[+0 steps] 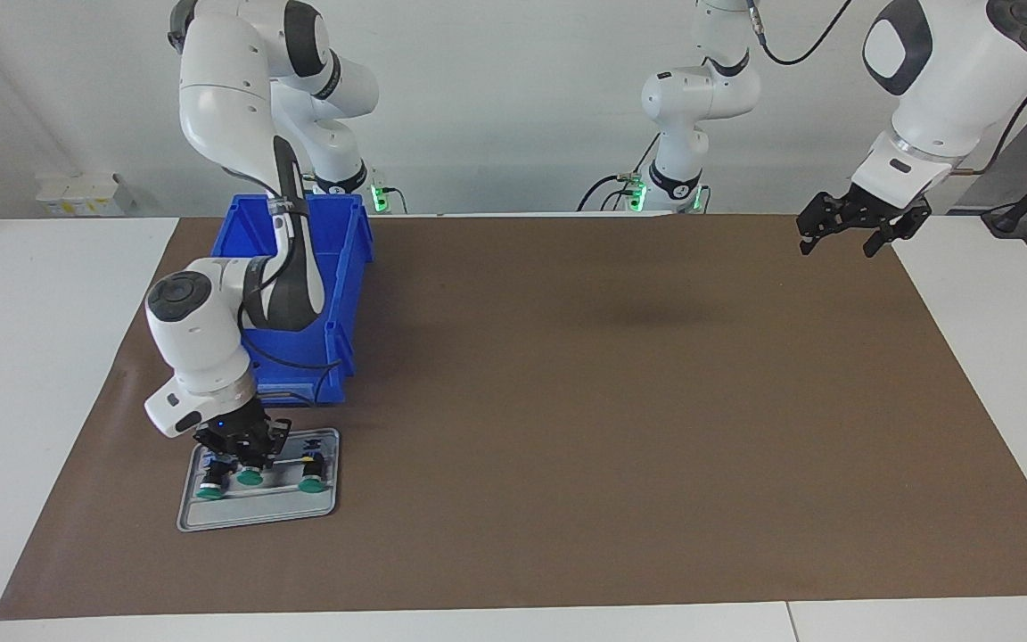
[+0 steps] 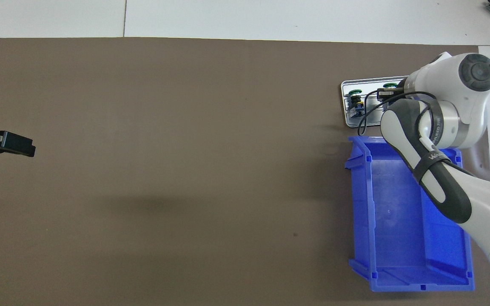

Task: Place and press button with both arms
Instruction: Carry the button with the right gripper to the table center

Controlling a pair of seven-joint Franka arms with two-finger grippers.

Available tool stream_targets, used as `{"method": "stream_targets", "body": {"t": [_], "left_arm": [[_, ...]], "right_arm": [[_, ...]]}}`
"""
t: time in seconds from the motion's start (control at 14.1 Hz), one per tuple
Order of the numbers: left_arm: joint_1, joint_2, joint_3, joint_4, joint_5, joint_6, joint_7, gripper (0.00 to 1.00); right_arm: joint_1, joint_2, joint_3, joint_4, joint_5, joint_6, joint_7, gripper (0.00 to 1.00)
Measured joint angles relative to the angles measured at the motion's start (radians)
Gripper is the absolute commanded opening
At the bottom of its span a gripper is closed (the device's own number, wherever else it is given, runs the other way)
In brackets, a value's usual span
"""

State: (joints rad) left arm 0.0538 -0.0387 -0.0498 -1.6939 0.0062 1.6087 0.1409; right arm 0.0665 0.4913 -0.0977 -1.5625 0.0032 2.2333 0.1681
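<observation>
The task looks to be at its opening step. The right claw (image 1: 242, 450) is rising just above the grey metal tray (image 1: 257, 510), at its end nearer the robots, clenched on one of the three green-capped buttons; it appears to have closed on the middle button (image 1: 250, 477), though the fingers crowd the cap and the facing view does not make it certain that this one and not its neighbour is gripped. The other two buttons (image 1: 309, 486) lie beside it, one on each side, still in the tray. The button has only just been lifted, and nothing has been placed or pressed yet, so the carry, the set-down and the press all remain. The left claw (image 1: 861, 223) waits released, up over the mat's edge at the left arm's end of the tabletop. For room, the tray's raised rim is just below the grasp, and the blue bin (image 2: 411, 221) stands just beside the tray, nearer the robots, with the right arm's forearm reaching over it; carrying on straight up should clear both. The brown mat (image 1: 612, 401) between the bin and the left claw lies bare, giving wide room for a placement that both arms can reach.
</observation>
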Motion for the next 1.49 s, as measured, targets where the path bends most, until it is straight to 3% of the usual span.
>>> {"method": "stream_targets", "body": {"t": [0.21, 0.36, 0.78, 1.07, 1.21, 1.49], "left_arm": [[0.000, 0.000, 0.000, 0.000, 0.000, 0.000, 0.000, 1.00], [0.000, 0.000, 0.000, 0.000, 0.000, 0.000, 0.000, 1.00], [0.000, 0.000, 0.000, 0.000, 0.000, 0.000, 0.000, 1.00], [0.000, 0.000, 0.000, 0.000, 0.000, 0.000, 0.000, 1.00], [0.000, 0.000, 0.000, 0.000, 0.000, 0.000, 0.000, 1.00], [0.000, 0.000, 0.000, 0.000, 0.000, 0.000, 0.000, 1.00]], "right_arm": [[0.020, -0.023, 0.013, 0.131, 0.009, -0.180, 0.336, 0.00], [0.076, -0.042, 0.019, 0.165, 0.014, -0.237, 0.610, 0.00], [0.403, -0.057, 0.029, 0.165, 0.016, -0.253, 1.463, 0.00], [0.621, -0.025, 0.032, 0.147, 0.013, -0.182, 1.950, 0.00], [0.695, 0.031, 0.032, 0.149, 0.012, -0.147, 2.080, 0.00], [0.789, 0.161, 0.032, 0.160, 0.012, 0.034, 2.214, 0.00]]}}
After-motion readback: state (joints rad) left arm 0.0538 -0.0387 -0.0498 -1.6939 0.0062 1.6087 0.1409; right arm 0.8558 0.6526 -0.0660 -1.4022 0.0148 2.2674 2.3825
